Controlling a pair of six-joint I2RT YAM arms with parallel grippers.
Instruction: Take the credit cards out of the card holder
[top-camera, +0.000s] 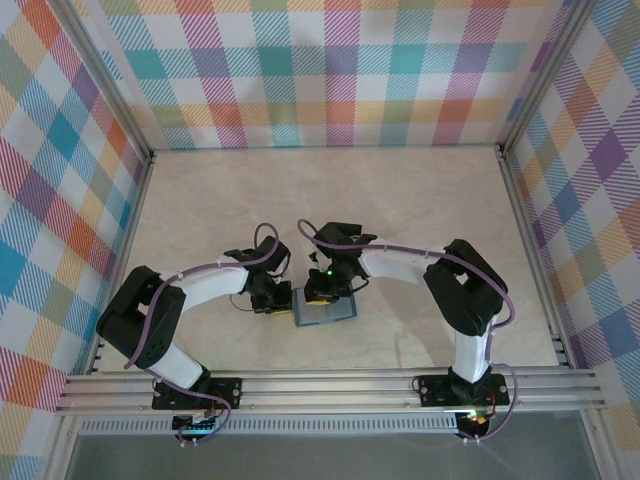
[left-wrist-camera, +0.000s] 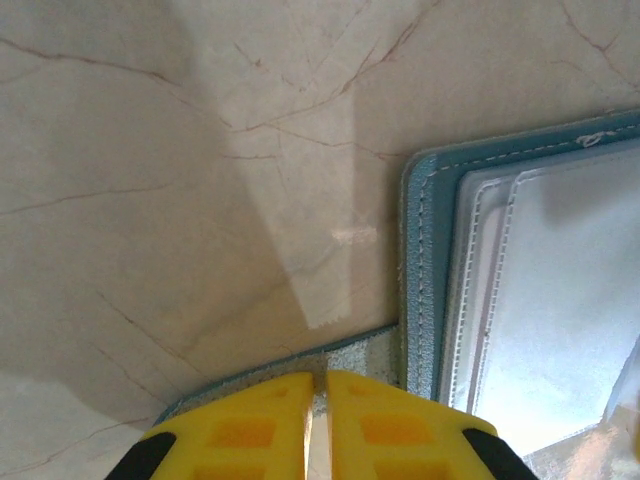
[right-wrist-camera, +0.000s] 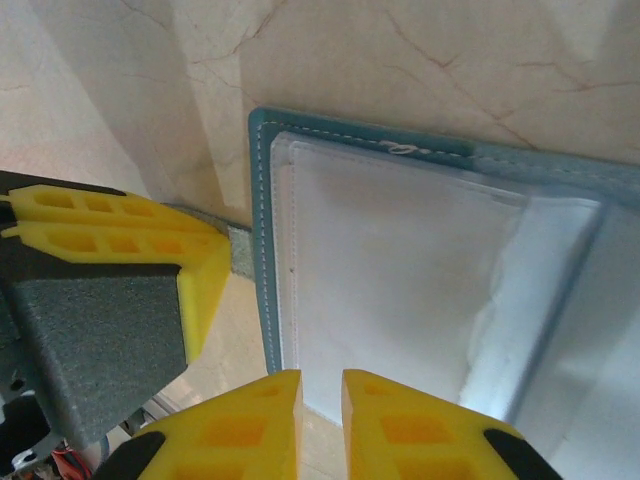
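Left gripper (left-wrist-camera: 318, 430): yellow jaws pressed together on the side tab (left-wrist-camera: 350, 352) of the card holder (left-wrist-camera: 425, 270), pinning it at that edge
Right gripper (right-wrist-camera: 321, 425): jaws drawn close with only a thin slit between them, low over the pocket panel beside the tab; whether anything is pinched I cannot tell
Card holder position: open and flat on the marble table (left-wrist-camera: 150, 150), near the arm bases, between the two grippers
Credit cards: cannot be told apart from the pale clear pockets (right-wrist-camera: 400, 270); judged to be inside them
Done: holder lies open and is steadied
Remaining: by my judgement nearly everything, as no card looks drawn out yet
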